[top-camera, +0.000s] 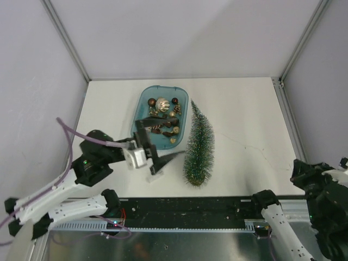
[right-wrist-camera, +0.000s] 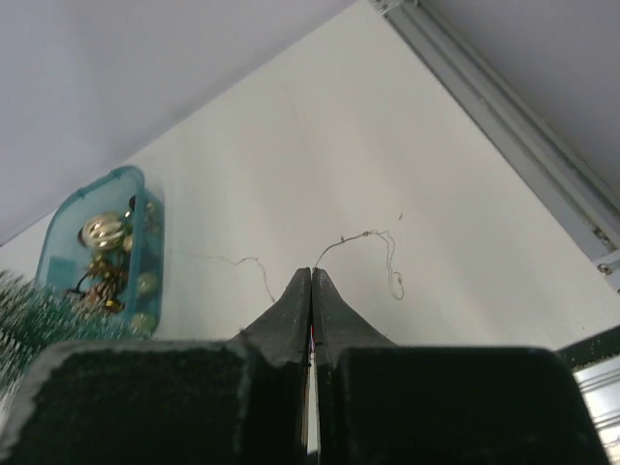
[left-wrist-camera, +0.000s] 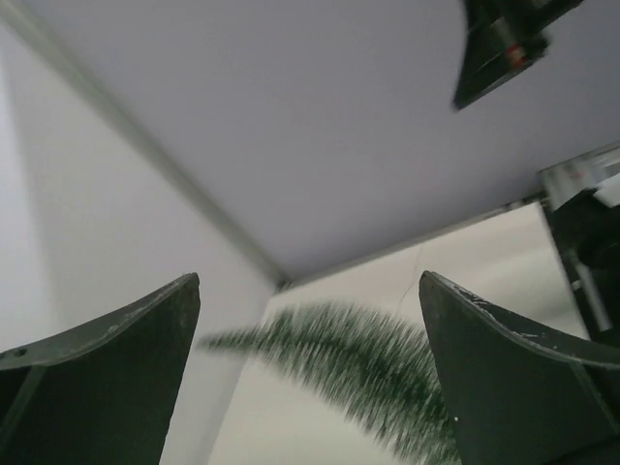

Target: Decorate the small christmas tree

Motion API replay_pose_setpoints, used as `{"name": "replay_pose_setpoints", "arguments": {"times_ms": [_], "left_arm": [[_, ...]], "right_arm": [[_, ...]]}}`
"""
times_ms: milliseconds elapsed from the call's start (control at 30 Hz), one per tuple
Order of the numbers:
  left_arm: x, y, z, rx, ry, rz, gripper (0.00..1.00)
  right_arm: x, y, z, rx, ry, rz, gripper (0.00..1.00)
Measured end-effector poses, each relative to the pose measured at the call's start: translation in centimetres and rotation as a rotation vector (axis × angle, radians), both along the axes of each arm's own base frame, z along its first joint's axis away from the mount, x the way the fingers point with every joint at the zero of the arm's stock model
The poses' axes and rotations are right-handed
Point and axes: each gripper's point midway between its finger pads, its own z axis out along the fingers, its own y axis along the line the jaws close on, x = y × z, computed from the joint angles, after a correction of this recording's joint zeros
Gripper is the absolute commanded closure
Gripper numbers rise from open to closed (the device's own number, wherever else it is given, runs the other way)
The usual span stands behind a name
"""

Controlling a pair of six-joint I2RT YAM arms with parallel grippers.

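Note:
The small christmas tree [top-camera: 198,144] lies flat on the white table, its tip pointing away from me and its round base near the front edge. In the left wrist view the tree [left-wrist-camera: 368,358] shows blurred between the fingers, some way ahead. My left gripper [top-camera: 171,141] is wide open and empty, just left of the tree and at the tray's near right corner; its near finger [top-camera: 175,155] points at the tree. The left gripper [left-wrist-camera: 309,276] holds nothing. My right gripper [right-wrist-camera: 311,274] is shut on nothing, high above the front right corner [top-camera: 318,185].
A teal tray [top-camera: 142,103] with several gold, silver and brown ornaments [top-camera: 163,111] stands left of the tree; the tray [right-wrist-camera: 58,242] also shows in the right wrist view. A thin wiry line [right-wrist-camera: 373,242] runs across the table [top-camera: 244,109]. Walls enclose three sides.

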Motion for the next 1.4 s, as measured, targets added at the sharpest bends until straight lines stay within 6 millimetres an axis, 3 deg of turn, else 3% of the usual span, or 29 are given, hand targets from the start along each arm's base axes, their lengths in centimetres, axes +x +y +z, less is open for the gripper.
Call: {"name": "replay_pose_setpoints", "arguments": {"times_ms": [100, 167, 233, 333, 400, 467, 567, 667, 900, 1100, 1233, 1400], "left_arm": [[-2.7, -4.2, 0.8, 0.046, -0.021, -0.113, 0.0], [-3.2, -7.2, -0.2, 0.099, -0.019, -0.143, 0.0], [-3.3, -10.4, -2.3, 0.168, -0.01, -0.151, 0.0], [-3.0, -15.0, -7.4, 0.298, 0.016, -0.141, 0.0], [-3.1, -17.2, -11.0, 0.384, 0.014, -0.132, 0.0], [-3.6, -18.9, -13.3, 0.428, -0.007, -0.13, 0.0], [-4.6, -21.2, -15.5, 0.461, -0.033, -0.123, 0.01], [-5.1, -23.5, -15.7, 0.448, -0.051, -0.098, 0.0], [-4.5, -27.2, -13.7, 0.357, -0.103, 0.009, 0.0], [-4.4, -28.2, -14.5, 0.354, -0.111, 0.015, 0.02], [-5.1, -28.4, -14.8, 0.354, -0.113, -0.023, 0.17], [-5.6, -28.2, -16.1, 0.375, -0.1, -0.052, 0.51]], "right_arm": [[-1.1, 0.0, -0.2, 0.019, 0.002, 0.062, 1.0], [-1.7, 0.4, 0.0, 0.03, -0.011, 0.121, 1.0], [-2.2, 1.1, 0.5, 0.042, -0.033, 0.188, 1.0], [-2.9, 2.3, 1.1, 0.046, -0.054, 0.286, 1.0], [-3.3, 3.0, 1.5, 0.042, -0.065, 0.345, 1.0], [-3.8, 3.6, 1.8, 0.041, -0.074, 0.397, 1.0], [-4.5, 4.3, 2.0, 0.036, -0.077, 0.46, 1.0], [-5.1, 4.9, 1.9, 0.034, -0.068, 0.516, 1.0], [-6.0, 6.3, 1.5, 0.035, -0.054, 0.621, 1.0], [-7.3, 6.9, 2.7, 0.044, -0.095, 0.684, 1.0], [-8.0, 7.0, 3.4, 0.05, -0.124, 0.711, 1.0], [-8.3, 7.3, 3.6, 0.053, -0.127, 0.733, 1.0]]}}
